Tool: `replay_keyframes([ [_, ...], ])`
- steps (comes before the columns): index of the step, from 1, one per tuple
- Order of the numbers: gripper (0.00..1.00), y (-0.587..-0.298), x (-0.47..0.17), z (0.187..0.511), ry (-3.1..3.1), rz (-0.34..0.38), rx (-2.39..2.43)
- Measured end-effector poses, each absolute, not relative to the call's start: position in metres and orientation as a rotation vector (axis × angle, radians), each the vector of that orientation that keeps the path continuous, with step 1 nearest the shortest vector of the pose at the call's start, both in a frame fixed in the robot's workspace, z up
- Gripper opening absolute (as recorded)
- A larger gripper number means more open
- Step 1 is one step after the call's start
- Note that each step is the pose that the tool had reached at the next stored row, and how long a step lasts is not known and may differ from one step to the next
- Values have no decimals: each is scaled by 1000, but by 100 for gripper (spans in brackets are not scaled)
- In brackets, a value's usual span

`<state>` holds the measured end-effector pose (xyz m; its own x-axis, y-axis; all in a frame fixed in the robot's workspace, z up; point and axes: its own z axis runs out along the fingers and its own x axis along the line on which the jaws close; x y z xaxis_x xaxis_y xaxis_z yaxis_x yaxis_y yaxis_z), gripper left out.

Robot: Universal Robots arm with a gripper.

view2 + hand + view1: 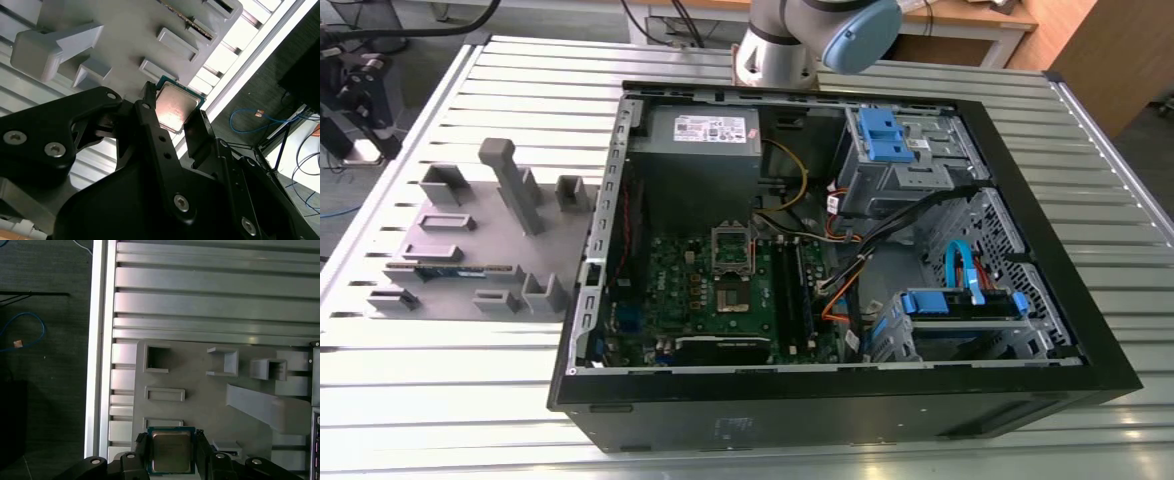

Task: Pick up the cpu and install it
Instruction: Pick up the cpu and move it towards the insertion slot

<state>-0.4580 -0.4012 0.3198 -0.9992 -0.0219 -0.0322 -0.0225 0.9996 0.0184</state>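
Cpu [171, 450] dead centre between the pincer's 2 black fingers [141, 450], silver top to the camera, green rim showing round it. The pincer [171, 454] is drawn in on it, 1 finger against each opposite edge, no wider than the chip itself. In the second wrist view it's the same grip: cpu [175, 106] pinched from 2 sides by the pincer [175, 115], light glaring off the metal top.

Behind the chip is the grey tray [200, 390] with its raised pockets and 1 tall post [255, 405]. The chip is clear of the tray. The tray rests on the slatted metal counter [200, 300], near its edge, with dark floor and a blue cable [30, 330] beyond.

In the exterior view, the tray [480, 240] lies just beside the open case [787, 415], on the exterior view's left. Inside the case, the green board [670, 300] lies flat, with the dark socket [727, 292] near its middle. The arm's base [781, 45] stands behind the case.
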Motion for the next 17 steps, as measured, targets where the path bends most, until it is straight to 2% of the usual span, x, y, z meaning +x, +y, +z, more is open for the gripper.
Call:
replay_keyframes([
  [17,47,-401,-458,324,3109,29,-34],
])
